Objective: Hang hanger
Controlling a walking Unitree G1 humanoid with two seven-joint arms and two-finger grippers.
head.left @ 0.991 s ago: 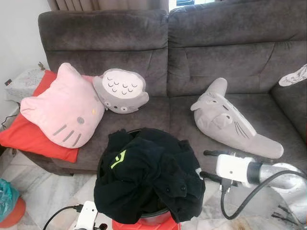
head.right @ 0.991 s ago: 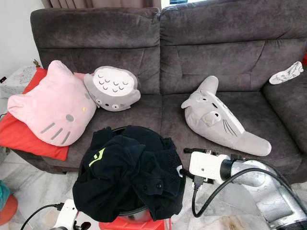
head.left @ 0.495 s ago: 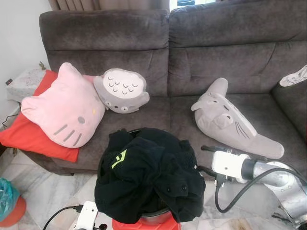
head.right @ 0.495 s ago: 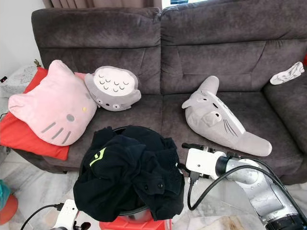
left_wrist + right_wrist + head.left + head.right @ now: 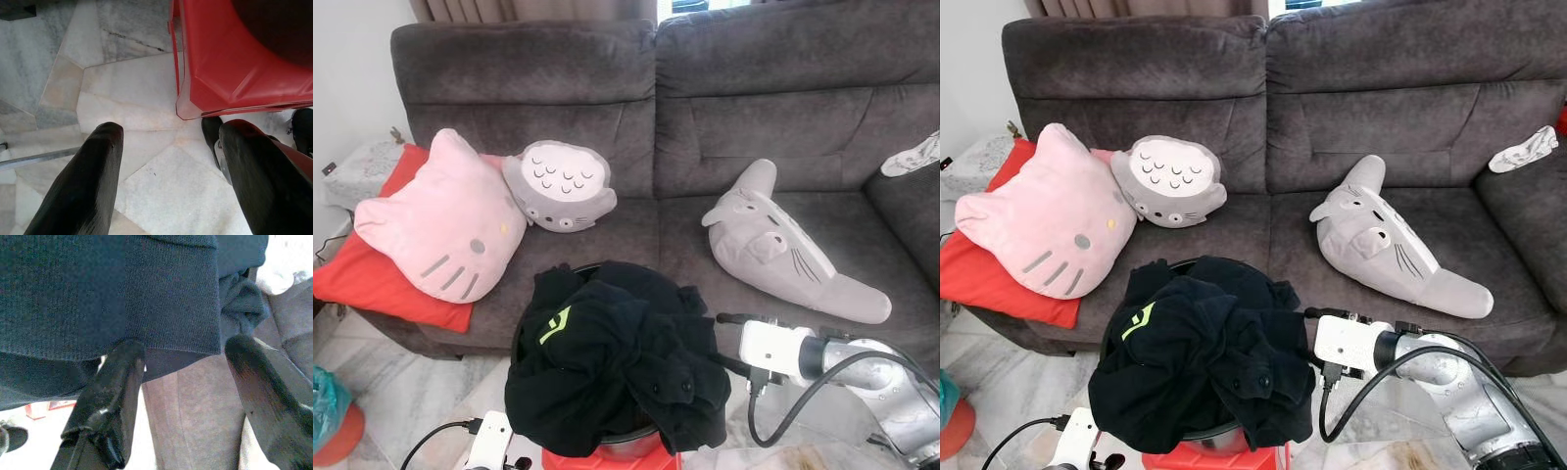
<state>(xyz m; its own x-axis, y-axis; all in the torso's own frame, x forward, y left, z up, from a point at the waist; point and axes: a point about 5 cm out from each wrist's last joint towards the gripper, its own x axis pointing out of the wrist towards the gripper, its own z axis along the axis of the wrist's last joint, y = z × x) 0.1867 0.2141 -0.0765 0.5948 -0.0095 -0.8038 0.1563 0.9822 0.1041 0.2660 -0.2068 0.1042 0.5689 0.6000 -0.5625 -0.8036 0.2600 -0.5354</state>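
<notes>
right pincer at the edge of the black clothes

a heap of black clothes (image 5: 612, 362) spills over the rim of a dark round basket (image 5: 1197, 436) that stands on a red stool (image 5: 234, 63) in front of a grey sofa (image 5: 734, 108). the cloth is dark knit with a ribbed hem, and one fold carries a yellow-green mark. no hanger can be made out in the heap, so where it is cannot be told.

the right pincer (image 5: 183, 382) reaches in from the robot's right, its two black fingers spread wide, just at the hanging hem of the clothes with nothing between them. one finger (image 5: 110, 396) touches the lower edge of the knit.

the left pincer (image 5: 166, 181) hangs low over the marble floor (image 5: 122, 98) beside the stool, fingers wide apart and holding nothing.

on the sofa lie a pink cat cushion (image 5: 445, 220) over a red cushion (image 5: 372, 279), a round grey owl cushion (image 5: 560, 186) and a long grey plush (image 5: 788, 245).
</notes>
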